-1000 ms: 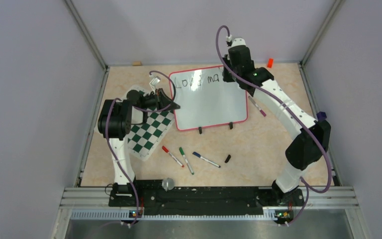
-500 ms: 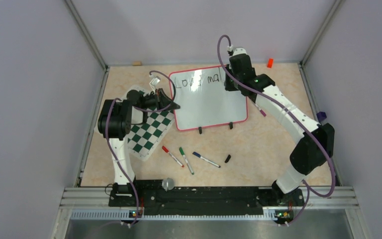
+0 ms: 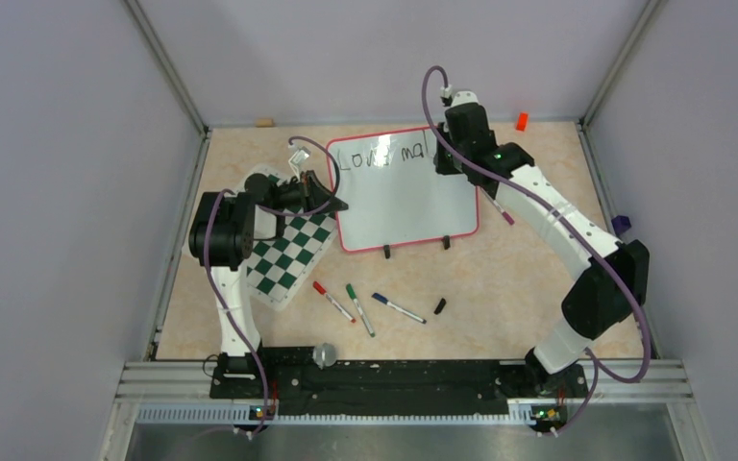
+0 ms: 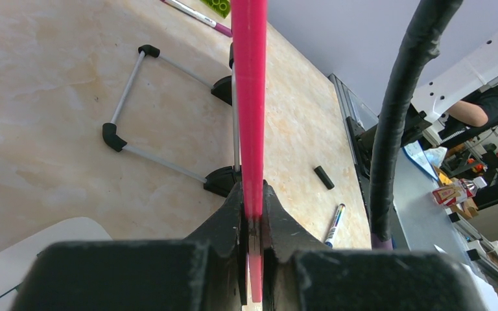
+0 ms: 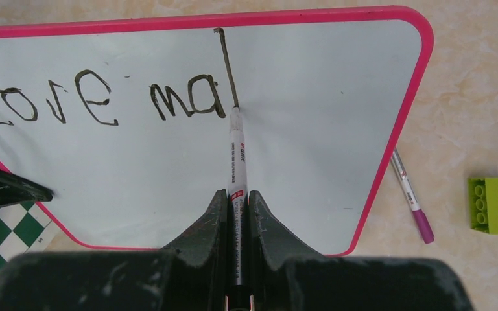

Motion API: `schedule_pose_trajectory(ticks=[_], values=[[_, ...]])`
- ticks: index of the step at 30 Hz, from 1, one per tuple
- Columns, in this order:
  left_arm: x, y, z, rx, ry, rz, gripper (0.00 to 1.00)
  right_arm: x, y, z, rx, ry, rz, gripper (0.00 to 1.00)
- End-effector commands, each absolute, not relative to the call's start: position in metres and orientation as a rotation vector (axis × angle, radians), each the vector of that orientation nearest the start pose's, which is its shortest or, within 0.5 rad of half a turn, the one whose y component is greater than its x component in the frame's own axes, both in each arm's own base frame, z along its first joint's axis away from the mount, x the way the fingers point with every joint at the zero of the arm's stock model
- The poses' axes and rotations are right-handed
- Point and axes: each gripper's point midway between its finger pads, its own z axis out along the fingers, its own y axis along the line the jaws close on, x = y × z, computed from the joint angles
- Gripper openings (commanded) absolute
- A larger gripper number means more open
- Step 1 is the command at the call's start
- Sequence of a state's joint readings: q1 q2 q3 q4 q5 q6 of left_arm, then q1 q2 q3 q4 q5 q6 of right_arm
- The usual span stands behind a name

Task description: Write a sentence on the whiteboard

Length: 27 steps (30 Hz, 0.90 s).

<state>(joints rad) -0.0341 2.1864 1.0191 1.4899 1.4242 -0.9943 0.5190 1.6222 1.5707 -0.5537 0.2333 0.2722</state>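
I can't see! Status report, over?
Left hand shut on whiteboard frame. Right hand shut on marker, tip on whiteboard. Sentence unfinished: "Love ma". Nothing blocking.

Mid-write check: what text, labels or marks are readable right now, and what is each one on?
"Love ma" plus one tall single stroke: black handwriting on the whiteboard.
Print on the barrel of the marker held in the right tool: too small to read.
Purple pen beside the board: no legible print.
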Motion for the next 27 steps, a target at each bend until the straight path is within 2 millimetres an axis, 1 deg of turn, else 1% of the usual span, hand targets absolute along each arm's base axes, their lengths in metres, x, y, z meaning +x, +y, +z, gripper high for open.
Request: schedule_pose_trajectory(ticks=[1,13,27], values=[[0.383,-0.193,0.138,0.856,1.516,-1.534,0.00,0.422,0.198,0.303,-0.096,2.030,0.232,0.00],[0.383,-0.193,0.138,0.858,1.513,-1.532,0.00,0.436,0.195,0.310,-0.087,2.010,0.196,0.00],[0.383,-0.193,0.138,0.855,1.514,-1.533,0.00,0.440,0.198,0.290,-0.097,2.049,0.189,0.00]])
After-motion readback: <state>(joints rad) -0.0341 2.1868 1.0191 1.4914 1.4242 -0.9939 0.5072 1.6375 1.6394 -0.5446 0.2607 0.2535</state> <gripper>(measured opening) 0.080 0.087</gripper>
